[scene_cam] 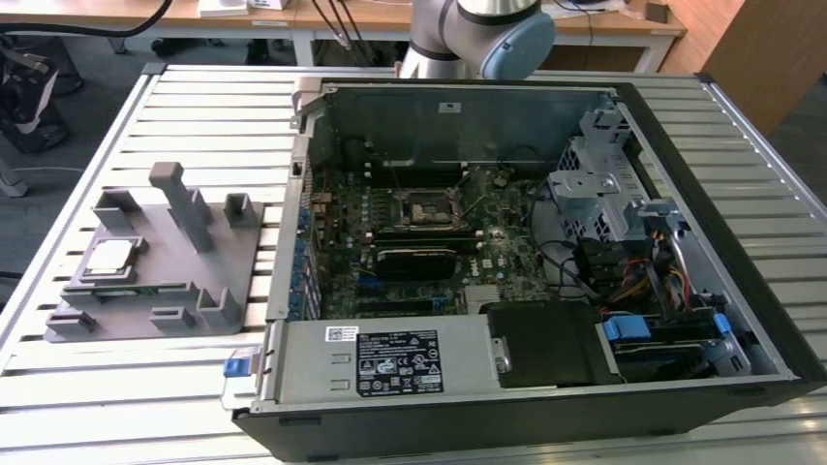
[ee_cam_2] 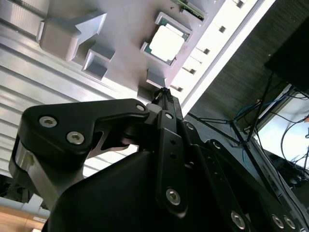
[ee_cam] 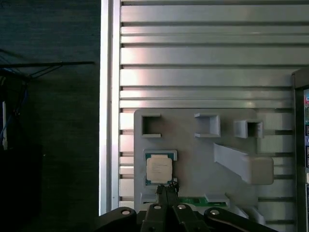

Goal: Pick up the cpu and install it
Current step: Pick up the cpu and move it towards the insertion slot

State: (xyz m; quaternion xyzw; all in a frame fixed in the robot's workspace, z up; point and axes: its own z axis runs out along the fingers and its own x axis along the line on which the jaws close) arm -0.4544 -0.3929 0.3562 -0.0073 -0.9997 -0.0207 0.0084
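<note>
- In the exterior view, the cpu (scene_cam: 107,257) lies flat in a pocket of the grey fixture plate (scene_cam: 162,266), on the slatted tabletop (scene_cam: 194,107) at the exterior view's left. The open computer case (scene_cam: 756,232) stands close beside the plate on the exterior view's right. The black socket (scene_cam: 427,208) on the motherboard has no chip in it. Part of the arm (scene_cam: 478,24) shows behind the case.
- In the second wrist view, the hand (ee_cam_2: 164,92) is closed, its fingers pressed together with nothing between them. It hangs high over the fixture plate (ee_cam_2: 125,29). The cpu (ee_cam_2: 166,42) sits beyond the fingertips, silvery top up, framed by the pocket's low walls.
- In the first wrist view, the closed tip of the hand (ee_cam: 167,188) lines up just beside a corner of the cpu (ee_cam: 159,169), though it looks to be well above it and not touching. The plate (ee_cam: 193,154) lies near the tabletop's edge.
- Judgement: the task stands at its opening step, the approach for the pick-up, with nothing grasped and nothing installed.
- That pick-up calls for parted fingers centred over the chip, squared to its edges, and a descent that clears the pocket walls.
</note>
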